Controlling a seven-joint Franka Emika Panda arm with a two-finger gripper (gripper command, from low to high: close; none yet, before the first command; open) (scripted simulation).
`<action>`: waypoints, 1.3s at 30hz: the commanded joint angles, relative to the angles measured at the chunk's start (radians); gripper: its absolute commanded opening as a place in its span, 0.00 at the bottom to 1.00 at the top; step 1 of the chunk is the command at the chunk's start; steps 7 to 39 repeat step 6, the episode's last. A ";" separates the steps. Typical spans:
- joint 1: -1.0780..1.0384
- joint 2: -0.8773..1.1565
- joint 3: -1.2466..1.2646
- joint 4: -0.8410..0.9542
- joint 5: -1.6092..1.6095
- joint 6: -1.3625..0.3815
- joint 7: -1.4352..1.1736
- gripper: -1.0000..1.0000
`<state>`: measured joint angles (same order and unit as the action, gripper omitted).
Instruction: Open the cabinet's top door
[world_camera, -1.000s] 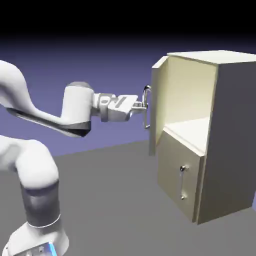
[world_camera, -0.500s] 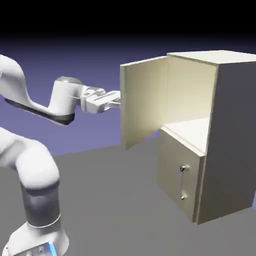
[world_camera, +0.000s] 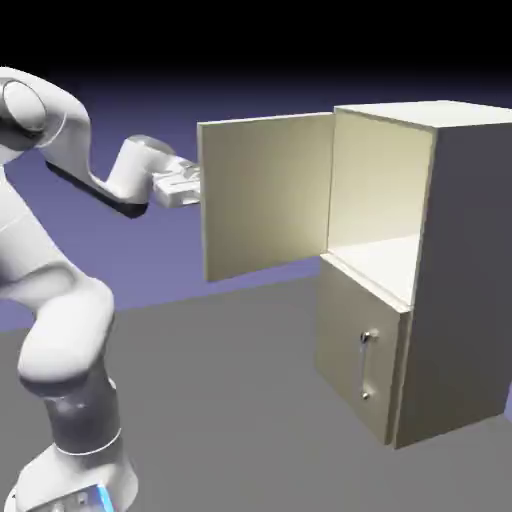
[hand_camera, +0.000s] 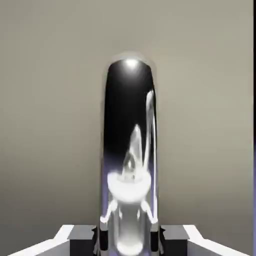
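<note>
A white robot arm reaches across a grey desk toward a tall beige cabinet with a grey side. The top door stands swung wide open, its inner face turned to the exterior view. The door's free edge lies right at the hand, and the hinged edge meets the cabinet body on the far side of the panel from the hand. The hand's fingertips pass behind the door's free edge in this view, so the bar handle cannot be seen from there.

In the hand view, the long silver handle fills the middle, a shiny rounded bar running straight away from the hand, with the flat beige door panel behind it. The two grey fingers sit at the bottom edge, one on each side of the bar and tight against it, so the hand is pinching the handle.

Behind the open door, the cabinet's upper compartment shows pale inner walls and a light shelf floor. Below it, further from the hand, the shorter lower panel is closed, with a small thin silver handle on its front.
</note>
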<state>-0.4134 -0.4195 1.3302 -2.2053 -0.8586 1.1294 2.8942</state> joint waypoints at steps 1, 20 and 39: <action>-0.036 0.005 0.035 0.019 0.008 -0.016 0.002 0.00; -0.218 0.001 0.201 0.106 0.047 -0.076 0.002 0.00; -0.218 0.001 0.201 0.106 0.047 -0.076 0.002 0.00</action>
